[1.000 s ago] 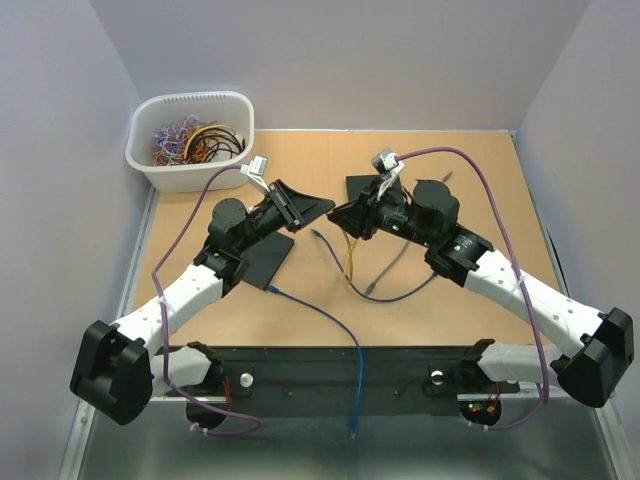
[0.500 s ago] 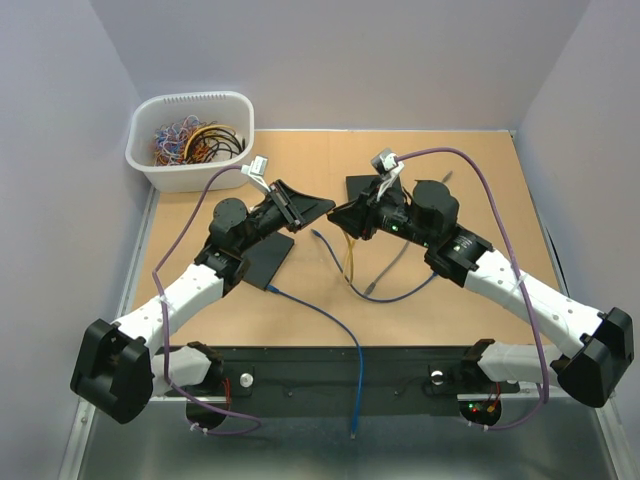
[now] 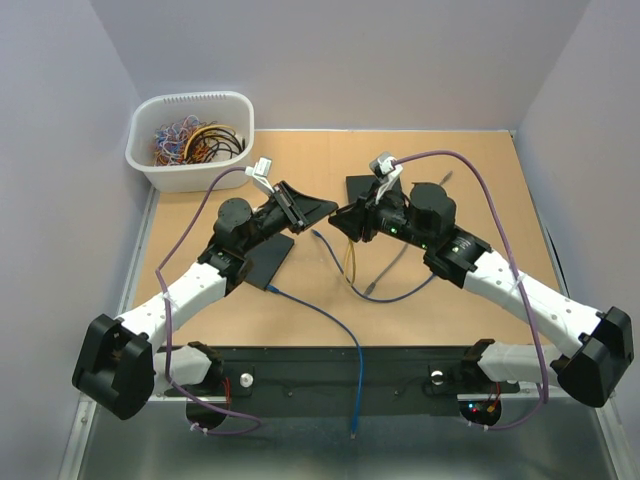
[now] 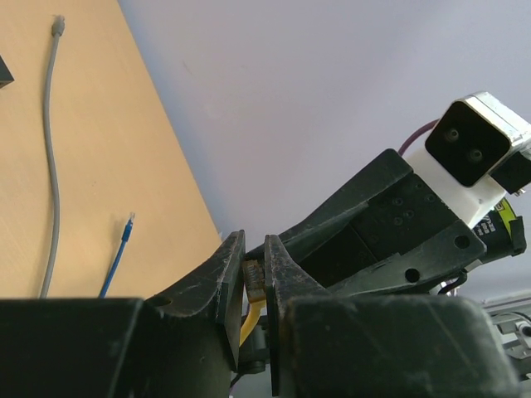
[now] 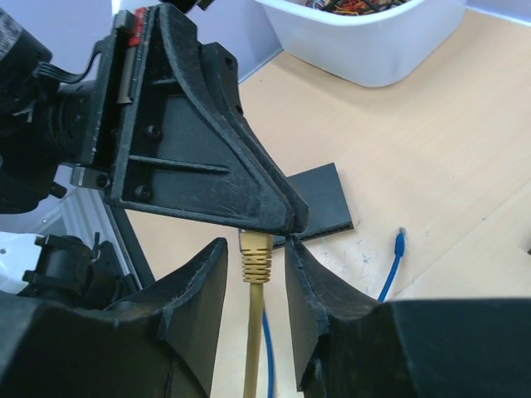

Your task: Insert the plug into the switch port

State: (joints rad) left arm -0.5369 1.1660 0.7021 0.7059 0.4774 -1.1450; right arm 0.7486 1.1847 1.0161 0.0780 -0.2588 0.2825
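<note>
The yellow plug hung in mid-air near the black slab, probably the switch, pinched at its tip by the narrow left end effector, the right end effector parted around its boot, so insertion was not yet done.

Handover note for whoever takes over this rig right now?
Left gripper: shut on the yellow plug, mid-air.
Right gripper: open, fingers either side of the plug's boot, not touching.
Flat black box, probably the switch, lies on the table under the left arm.
Done: plug picked up. Left: carry it to the switch and plug it in.
</note>
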